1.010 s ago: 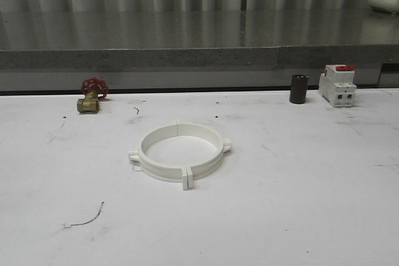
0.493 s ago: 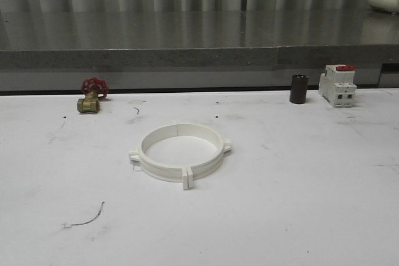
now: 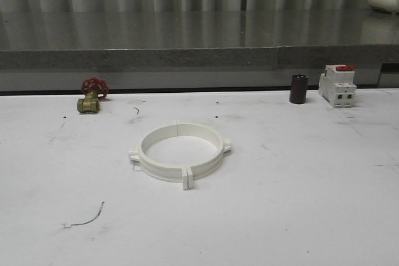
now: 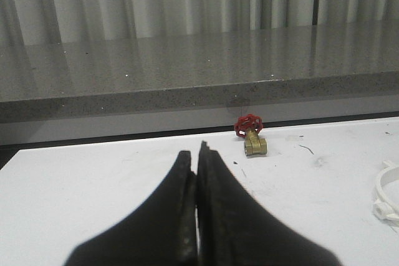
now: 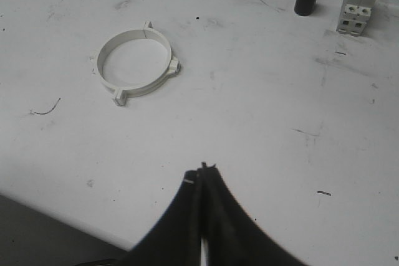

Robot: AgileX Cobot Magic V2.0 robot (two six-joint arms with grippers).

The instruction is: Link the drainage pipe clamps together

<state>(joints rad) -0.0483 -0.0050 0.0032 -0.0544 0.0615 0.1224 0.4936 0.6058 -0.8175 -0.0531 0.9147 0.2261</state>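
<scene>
Two clamp halves sit joined as one ring on the counter

The drainage pipe clamps [image 3: 181, 157] are two white plastic half-rings that meet to form a closed ring, lying flat near the middle of the white counter [image 3: 299, 204]. One seam shows at the far side of the ring and another at the near side, where a pair of end tabs juts toward the camera; small tabs also stick out at its left and right flanks. In the right wrist view the same ring [image 5: 134, 60] is seen from higher up, round and whole, well apart from everything else.

Compared with the front views from a second and half a second ago, nothing has shifted: the ring, the valve, the cylinder and the breaker all hold the same places.

Counted: two clamp halves, one brass valve [image 3: 91, 96] with a red handwheel at the far left, one dark cylinder [image 3: 298, 89] at the far right, one white breaker [image 3: 337, 85] with a red top just beside it, and one thin wire scrap [image 3: 87, 217] at the near left.

The left gripper [image 4: 197, 154] has its black fingers pressed together, holding nothing, above the counter. The right gripper [image 5: 202, 169] likewise has its fingers closed on nothing, well short of the ring
</scene>
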